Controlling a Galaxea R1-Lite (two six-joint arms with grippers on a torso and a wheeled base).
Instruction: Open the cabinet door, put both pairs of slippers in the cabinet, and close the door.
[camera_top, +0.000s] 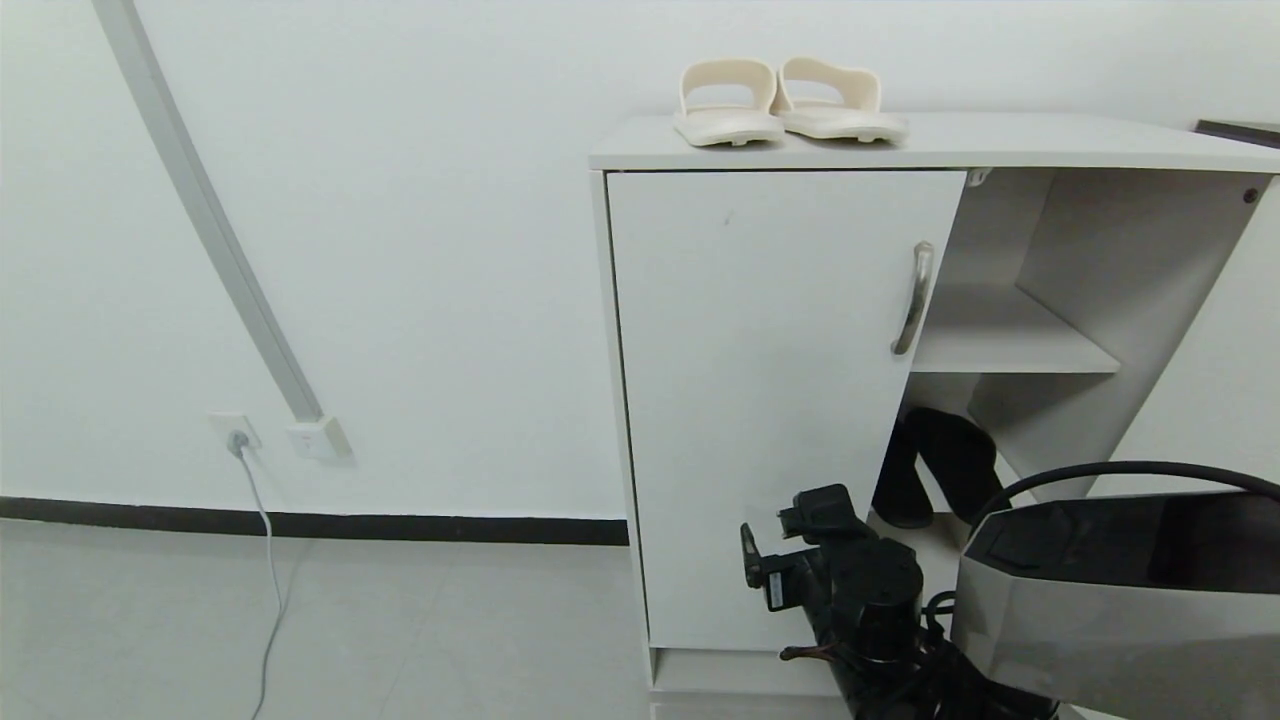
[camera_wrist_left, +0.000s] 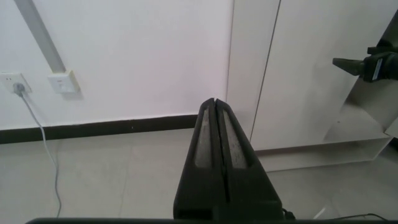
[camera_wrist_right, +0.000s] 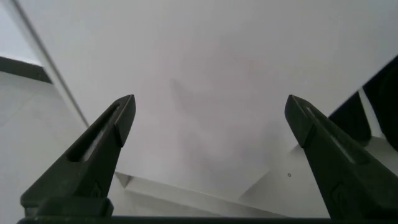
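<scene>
A white cabinet (camera_top: 1000, 140) stands against the wall. Its left door (camera_top: 770, 400), with a metal handle (camera_top: 915, 298), is closed, and the right half stands open. A cream pair of slippers (camera_top: 790, 100) lies on the cabinet top. A black pair of slippers (camera_top: 940, 465) leans inside on the lower shelf and also appears in the right wrist view (camera_wrist_right: 379, 99). My right gripper (camera_top: 770, 540) is open and holds nothing, low in front of the closed door (camera_wrist_right: 205, 137). My left gripper (camera_wrist_left: 214, 106) is shut on nothing, out over the floor to the cabinet's (camera_wrist_left: 298, 74) left.
An upper shelf (camera_top: 1010, 340) inside the open half is bare. Wall sockets (camera_top: 235, 432) with a cable (camera_top: 268, 560) trailing to the floor sit left of the cabinet. A grey conduit (camera_top: 200, 210) slants up the wall. Grey floor tiles (camera_top: 350, 630) spread out on the left.
</scene>
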